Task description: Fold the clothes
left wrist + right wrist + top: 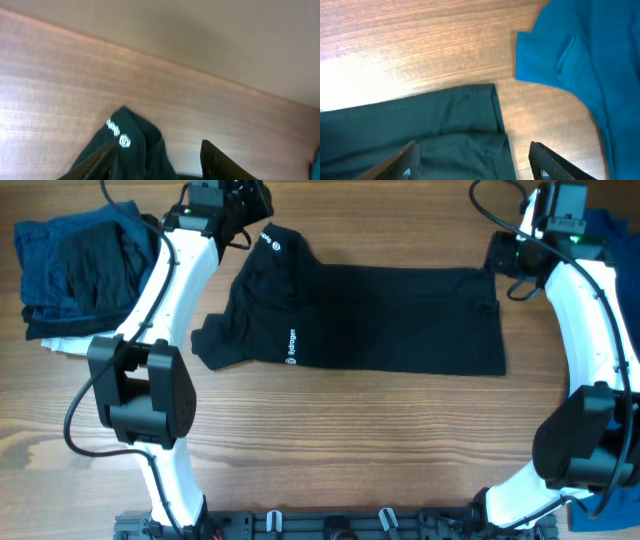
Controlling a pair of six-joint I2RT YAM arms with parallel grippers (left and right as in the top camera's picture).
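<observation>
The black T-shirt [380, 315] lies flat across the middle of the table, folded lengthwise, with small white logos near its left end. At the shirt's far left top corner, my left gripper [250, 205] is open. In the left wrist view a bunched bit of black cloth with a logo [125, 141] sits between its fingers [95, 162], clear of the right one. Over the shirt's right hem corner [485, 115], my right gripper [475, 162] is open and grips nothing. A royal-blue shirt [585, 65] lies just to the right of that hem.
A pile of dark blue and black garments [80, 275] sits at the table's far left. The blue shirt [612, 230] lies at the far right edge. Bare wooden tabletop [350, 440] stretches in front of the black shirt.
</observation>
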